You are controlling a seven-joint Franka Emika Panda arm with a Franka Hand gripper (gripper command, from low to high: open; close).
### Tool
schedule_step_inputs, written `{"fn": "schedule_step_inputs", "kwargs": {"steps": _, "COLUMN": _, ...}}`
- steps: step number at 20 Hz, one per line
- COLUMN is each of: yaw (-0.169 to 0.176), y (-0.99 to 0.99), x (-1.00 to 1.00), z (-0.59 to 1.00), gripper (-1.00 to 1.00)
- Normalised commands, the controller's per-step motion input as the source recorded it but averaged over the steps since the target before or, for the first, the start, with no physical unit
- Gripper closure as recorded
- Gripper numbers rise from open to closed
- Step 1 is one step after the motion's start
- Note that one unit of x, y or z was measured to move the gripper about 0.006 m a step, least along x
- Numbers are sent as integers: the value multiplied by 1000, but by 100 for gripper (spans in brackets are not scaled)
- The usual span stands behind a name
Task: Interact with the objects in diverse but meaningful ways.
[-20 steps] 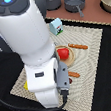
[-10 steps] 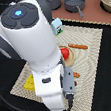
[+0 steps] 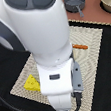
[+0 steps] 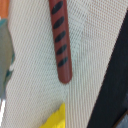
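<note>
Filling most of the exterior view, the white arm [image 3: 45,48] is hiding its gripper, so its state cannot be told. The cheese wedge [image 3: 32,83] is lying lower left on the woven placemat [image 3: 90,46]; the brown sausage [image 4: 61,40] is lying near it.

Thin brown sausage [image 4: 60,37]: lay flat on the woven placemat, long and slender, reddish-brown with a row of dark oval grill marks along its length, one rounded end visible in the wrist view. In the exterior view it was hidden behind the arm.

Yellow holed cheese wedge [image 3: 32,83]: triangular, bright yellow with round holes on its face, sat on the mat near its edge toward the exterior view's left. In the wrist view a yellow corner [image 4: 56,120] pointed toward the sausage's rounded end, close but not touching.

Tomato and carton: not visible.
</note>
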Motion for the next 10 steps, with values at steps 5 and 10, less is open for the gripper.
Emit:
{"fn": "schedule_step_inputs", "kwargs": {"steps": 5, "yaw": 0, "y": 576, "x": -538, "z": 309, "gripper": -100}}
{"fn": "schedule_step_inputs", "kwargs": {"steps": 10, "yaw": 0, "y": 916, "x": -258, "z": 0, "gripper": -100}}
